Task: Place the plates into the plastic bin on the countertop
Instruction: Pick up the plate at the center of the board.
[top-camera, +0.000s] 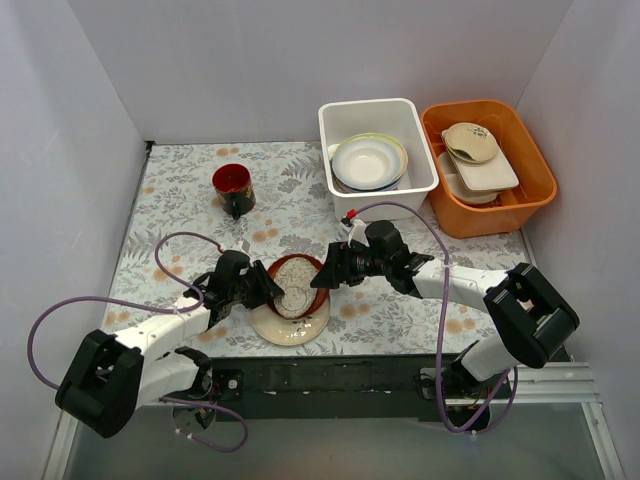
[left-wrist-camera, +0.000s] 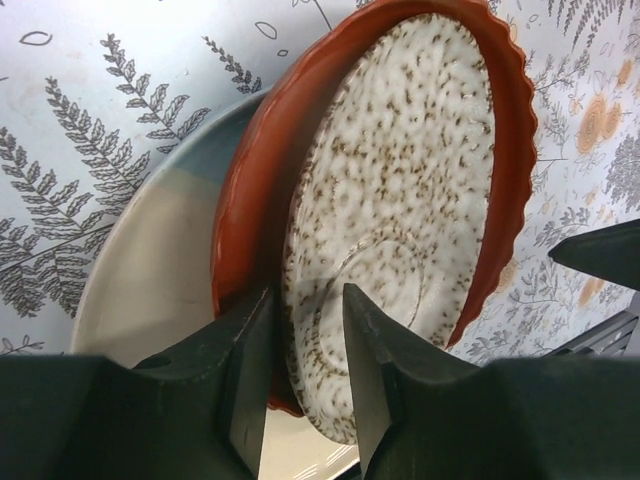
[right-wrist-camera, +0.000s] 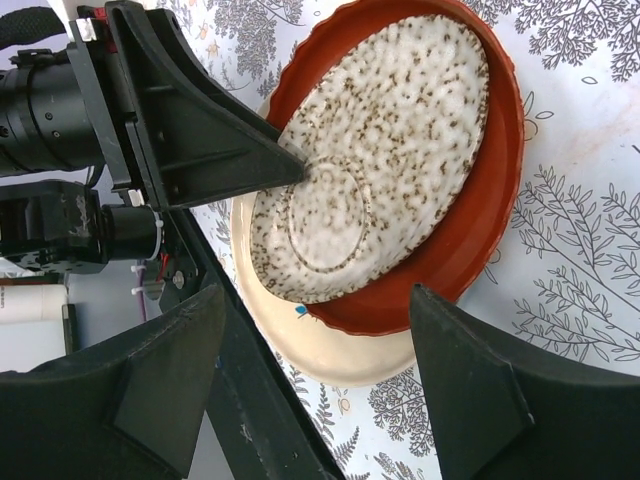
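Left fingers (left-wrist-camera: 372, 385) astride speckled dish (left-wrist-camera: 400, 200) rim, parted

The cream-and-blue plate (left-wrist-camera: 150, 290) lies mostly under the red-brown plate (left-wrist-camera: 250, 210). In the left wrist view its near part vanishes behind the body of the left gripper (left-wrist-camera: 306, 295). The nearest rim of the speckled oval dish (left-wrist-camera: 400, 200) sits between that gripper's fingers (left-wrist-camera: 250, 400), partly covered by them. Whether the pads press it cannot be told. From the right wrist only one left finger can be made out, on the dish's face. The right gripper (right-wrist-camera: 318, 300) has both fingers cut off by the bottom edge. Far beyond its fingertips, in the plastic bin (top-camera: 326, 135), the plates (top-camera: 368, 160) show one full face. Those beneath are rim slivers, too thin to count, and they cover the floor.
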